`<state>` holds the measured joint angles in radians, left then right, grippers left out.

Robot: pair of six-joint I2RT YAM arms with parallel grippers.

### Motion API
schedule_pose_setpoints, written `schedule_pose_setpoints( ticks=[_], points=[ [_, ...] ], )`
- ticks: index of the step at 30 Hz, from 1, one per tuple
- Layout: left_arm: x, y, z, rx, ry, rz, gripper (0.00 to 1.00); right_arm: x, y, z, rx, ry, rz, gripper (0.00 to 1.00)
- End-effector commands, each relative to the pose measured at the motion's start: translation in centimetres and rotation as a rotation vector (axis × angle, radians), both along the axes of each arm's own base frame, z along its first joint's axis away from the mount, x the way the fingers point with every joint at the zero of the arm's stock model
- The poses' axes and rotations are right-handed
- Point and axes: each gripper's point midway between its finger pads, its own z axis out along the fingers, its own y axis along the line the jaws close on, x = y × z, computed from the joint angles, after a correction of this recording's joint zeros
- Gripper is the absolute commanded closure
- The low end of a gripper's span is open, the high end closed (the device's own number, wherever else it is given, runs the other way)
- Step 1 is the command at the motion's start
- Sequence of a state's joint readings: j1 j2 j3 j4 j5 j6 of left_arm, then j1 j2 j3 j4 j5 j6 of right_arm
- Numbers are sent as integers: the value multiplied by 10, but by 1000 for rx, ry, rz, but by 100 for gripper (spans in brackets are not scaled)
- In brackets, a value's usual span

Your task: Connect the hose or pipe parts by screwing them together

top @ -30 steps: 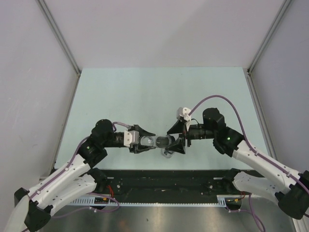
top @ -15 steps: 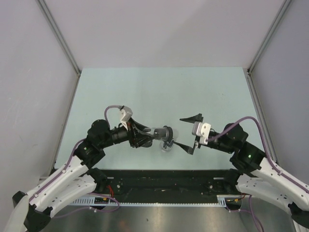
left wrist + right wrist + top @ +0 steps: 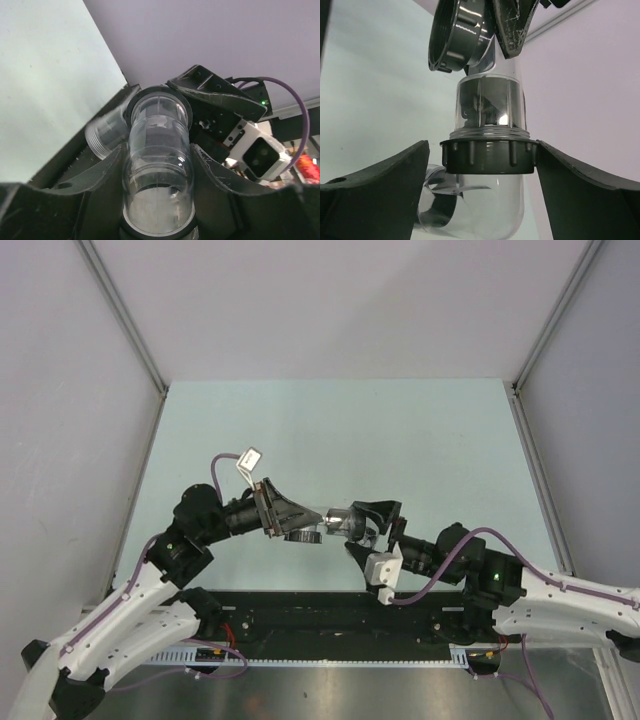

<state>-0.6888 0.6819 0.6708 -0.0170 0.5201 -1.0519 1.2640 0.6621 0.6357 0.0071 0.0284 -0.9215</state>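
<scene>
Grey walls [image 3: 330, 300] box in a pale green bench [image 3: 330, 430], and both arms are working over the middle of its near half. Coming in from one side, the left arm [image 3: 140, 590]; sweeping in low from the other, the right arm [image 3: 560, 592]. They meet nose to nose, up above the bench.

Look at the left end effector [image 3: 303, 523]: it is clamped on the clear pipe section [image 3: 157, 165]. From its wrist camera the tube sits snug between both fingers [image 3: 100, 175] and runs away toward the other arm.

The right end effector [image 3: 365, 528] has its fingers [image 3: 385, 180] spread apart, one either side of the dark ribbed ring [image 3: 489, 156]. They are close on both flanks, with a sliver of daylight on one side (no squeeze showing).

Now the parts. The clear pipe section drops into that ribbed ring, and under the ring a clear bend [image 3: 485, 210] curves away. How far the thread is turned in, I cannot tell. Up by the left fingers a grey threaded collar [image 3: 457, 35] sticks out sideways from the pipe. The whole assembly hangs between the two end effectors, gripped by the left one alone.
</scene>
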Motion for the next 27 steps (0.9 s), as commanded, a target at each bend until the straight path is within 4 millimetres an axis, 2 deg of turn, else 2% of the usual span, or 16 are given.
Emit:
schedule_pose_setpoints(
  ticks=[1, 4, 5, 7, 8, 11, 13, 16, 17, 18, 19, 20, 21, 23, 24, 27],
  points=[
    [-20, 4, 44, -138, 77, -66, 100, 10, 2, 14, 17, -102, -64, 14],
    [-29, 2, 47, -140, 98, -122, 100, 9, 6, 11, 9, -100, -56, 33],
    [-31, 2, 49, -139, 94, -133, 100, 9, 7, 9, 4, -91, -56, 43],
    [-34, 1, 49, -121, 52, -167, 100, 6, 10, 10, 22, -71, -41, 54],
    [-33, -1, 51, -109, 20, -176, 100, 5, 11, 9, 43, -22, -36, 63],
    [-30, -3, 50, -57, -196, -195, 100, -10, 22, 9, 94, 126, 38, 72],
    [-24, 0, 48, -5, -424, -171, 99, -12, 26, 5, 90, 205, 45, 74],
    [-12, 5, 40, 81, -754, -119, 100, -27, 38, -9, 59, 355, 138, 75],
    [-13, 5, 30, 104, -827, -142, 100, -31, 40, -12, 54, 402, 189, 76],
    [-13, 6, 26, 136, -999, -160, 100, -35, 41, -16, 56, 479, 213, 76],
    [-12, 5, 21, 153, -1062, -178, 100, -36, 41, -15, 66, 529, 243, 76],
    [-15, 3, 8, 166, -1103, -223, 100, -50, 42, -15, 54, 583, 335, 76],
    [-14, 2, 0, 194, -1224, -253, 100, -38, 37, -14, 70, 621, 327, 76],
    [-15, 0, -21, 213, -1297, -303, 100, -49, 36, -12, 68, 741, 420, 78],
    [-15, 0, -26, 225, -1381, -319, 100, -37, 31, -14, 81, 789, 399, 78],
    [-8, 0, -46, 276, -1485, -328, 100, -38, 26, -13, 73, 941, 471, 78]
  ],
)
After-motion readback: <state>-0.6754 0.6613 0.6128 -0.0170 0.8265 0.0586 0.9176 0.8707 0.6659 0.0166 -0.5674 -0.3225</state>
